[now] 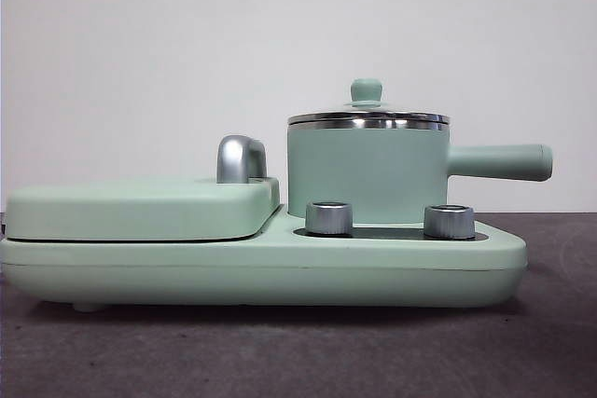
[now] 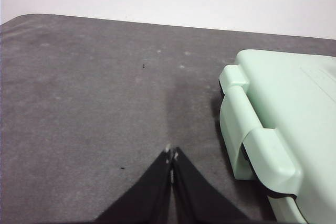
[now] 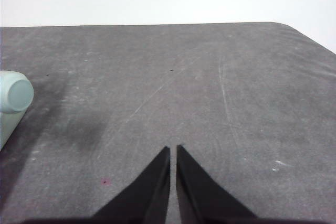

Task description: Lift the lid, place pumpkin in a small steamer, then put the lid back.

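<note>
Here, at the left of the front view, a flat rectangular cover [image 1: 140,207] with a chrome handle [image 1: 241,158] is lying on the wide mint-green base [image 1: 261,272], which is sitting on the grey table [image 1: 298,351]. Beside that end of the base, the left gripper [image 2: 171,153] is hovering over bare table with its jaws pressed together and nothing between them. Moving right, the small steamer [image 1: 366,170] is standing upright on the base behind two chrome dials [image 1: 328,217], its long handle [image 1: 499,161] pointing to the right. The lid [image 1: 367,116] is sitting closed on the steamer's rim, its mint-green knob [image 1: 366,90] standing clear on top. Farther right, the right gripper [image 3: 172,149] is hanging over the table just past the handle's end, its jaws all but closed, a thin slit showing between them, gripping nothing. The pumpkin is not appearing in any view. By the look of things, the task is finished, with the lid back in place and no gripper reaching for it. The task is likely calling for no further move.
</note>
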